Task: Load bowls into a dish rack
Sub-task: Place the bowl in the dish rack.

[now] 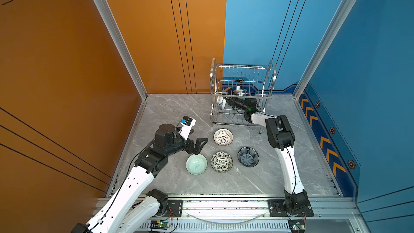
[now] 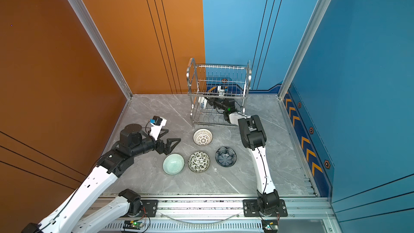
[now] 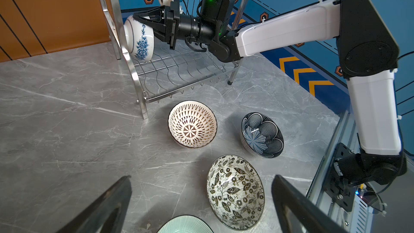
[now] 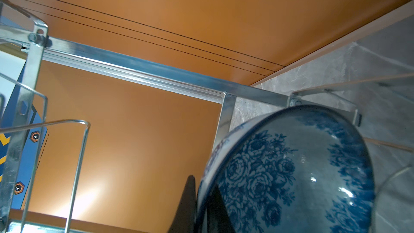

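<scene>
Right gripper (image 3: 140,19) clamped on the blue-floral bowl (image 3: 141,41), I stand it in the dish rack (image 3: 134,79); four bowls (image 1: 223,137) wait on the table (image 1: 170,113), left gripper (image 1: 200,146) spread wide.

The floral bowl (image 3: 140,41) is painted white with blue roses; lattice bowl (image 3: 192,124) white, dark diamonds; leaf bowl (image 3: 235,192) black-and-white; petal bowl (image 3: 261,134) navy; mint bowl (image 1: 196,164) pale green, ringed. The dish rack (image 3: 134,75): silver; tabletop (image 3: 67,119) grey-veined.
</scene>
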Robot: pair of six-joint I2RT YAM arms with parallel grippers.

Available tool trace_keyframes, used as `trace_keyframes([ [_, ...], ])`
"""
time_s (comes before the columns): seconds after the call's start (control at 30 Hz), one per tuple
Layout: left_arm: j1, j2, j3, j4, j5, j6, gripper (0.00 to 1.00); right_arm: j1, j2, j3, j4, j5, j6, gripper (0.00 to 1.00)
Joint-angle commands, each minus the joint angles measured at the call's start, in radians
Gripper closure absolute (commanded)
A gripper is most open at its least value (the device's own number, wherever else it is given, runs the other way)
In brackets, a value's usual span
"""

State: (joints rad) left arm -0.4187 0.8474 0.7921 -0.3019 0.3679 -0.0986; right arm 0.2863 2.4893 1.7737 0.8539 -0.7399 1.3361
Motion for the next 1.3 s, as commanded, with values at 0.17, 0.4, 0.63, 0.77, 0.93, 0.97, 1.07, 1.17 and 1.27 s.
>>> trace_keyframes([
  [0.17, 0.006, 0.004, -0.011, 0.021, 0.028, -0.008, 0.02, 0.005, -0.003, 0.059, -0.111, -0.003, -0.080, 1.00],
  [0.4, 0.006, 0.005, -0.010, 0.020, 0.028, -0.007, 0.02, 0.004, 0.000, 0.073, -0.151, -0.006, -0.103, 1.00],
  [0.63, 0.006, 0.006, -0.008, 0.020, 0.026, -0.007, 0.02, 0.005, -0.003, 0.079, -0.198, -0.011, -0.134, 1.00],
  [0.77, 0.007, 0.002, -0.011, 0.020, 0.012, -0.008, 0.02, 0.007, -0.007, 0.086, -0.244, -0.009, -0.167, 1.00],
  [0.93, 0.008, -0.003, -0.011, 0.020, 0.007, -0.007, 0.02, 0.014, -0.011, 0.107, -0.301, -0.009, -0.203, 1.00],
  [0.97, 0.008, -0.003, -0.011, 0.020, 0.006, -0.007, 0.02, 0.014, -0.011, 0.109, -0.315, -0.009, -0.211, 1.00],
  [1.07, 0.008, -0.005, -0.011, 0.020, 0.006, -0.009, 0.02, 0.021, -0.014, 0.125, -0.375, -0.003, -0.252, 1.00],
  [1.17, 0.008, -0.005, -0.012, 0.020, 0.009, -0.009, 0.02, 0.027, -0.015, 0.135, -0.410, 0.002, -0.276, 1.00],
  [1.27, 0.008, -0.004, -0.014, 0.020, 0.010, -0.010, 0.02, 0.028, -0.012, 0.137, -0.411, 0.004, -0.276, 1.00],
])
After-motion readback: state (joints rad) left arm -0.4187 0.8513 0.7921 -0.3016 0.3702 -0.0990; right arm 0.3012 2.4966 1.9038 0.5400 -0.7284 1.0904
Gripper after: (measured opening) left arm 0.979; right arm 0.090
